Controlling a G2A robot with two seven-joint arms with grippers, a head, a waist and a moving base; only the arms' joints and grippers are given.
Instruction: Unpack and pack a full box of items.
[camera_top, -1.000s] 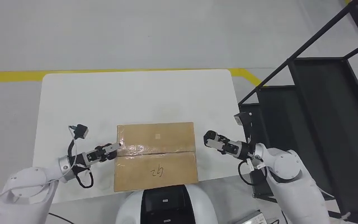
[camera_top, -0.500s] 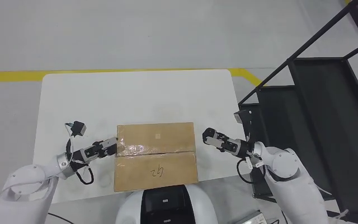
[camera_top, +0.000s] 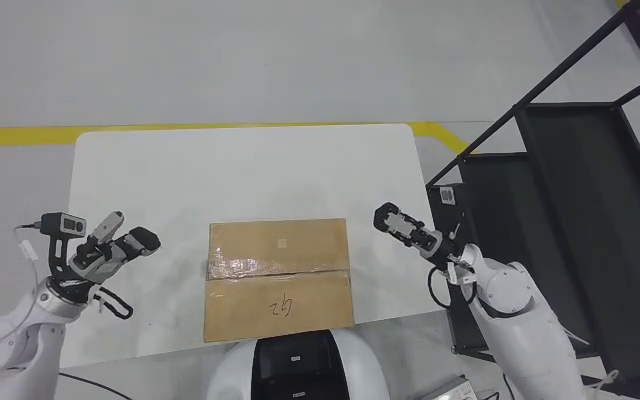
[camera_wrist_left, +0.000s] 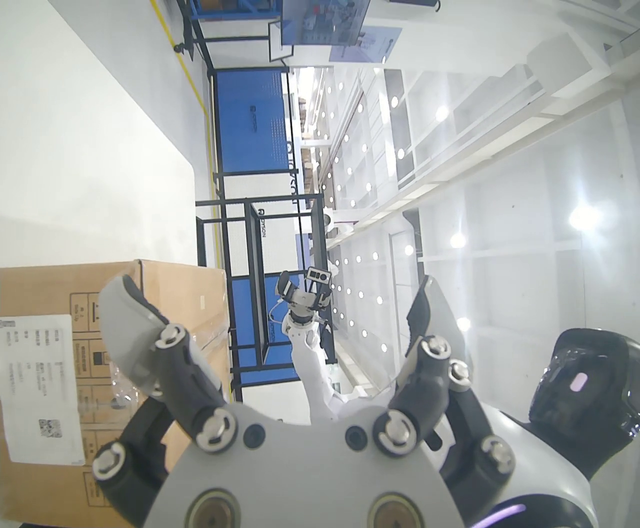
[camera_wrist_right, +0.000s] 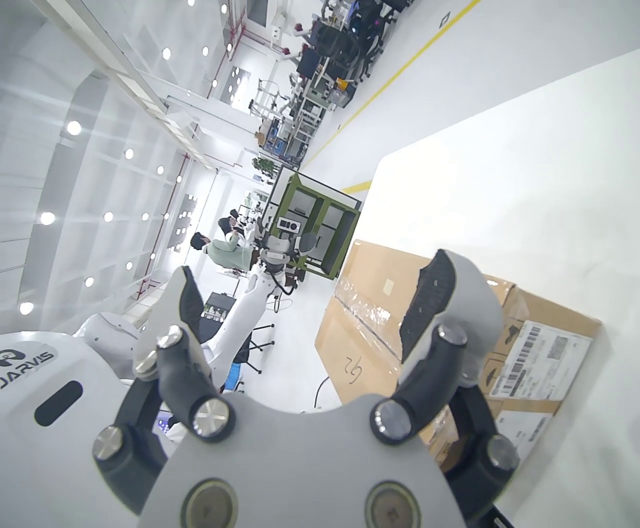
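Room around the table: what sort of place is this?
Likely a robotics lab or test hall: office chairs at desks, a yellow floor line, blue racks.

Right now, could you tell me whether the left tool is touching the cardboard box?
Apart. The top view shows the left tool off to one side of the box, with bare white table between them.

White table (camera_top: 240, 170) w/ rounded corners. Closed cardboard box (camera_top: 278, 262) flat on it, nr front edge, approx centred, flaps taped along seam.
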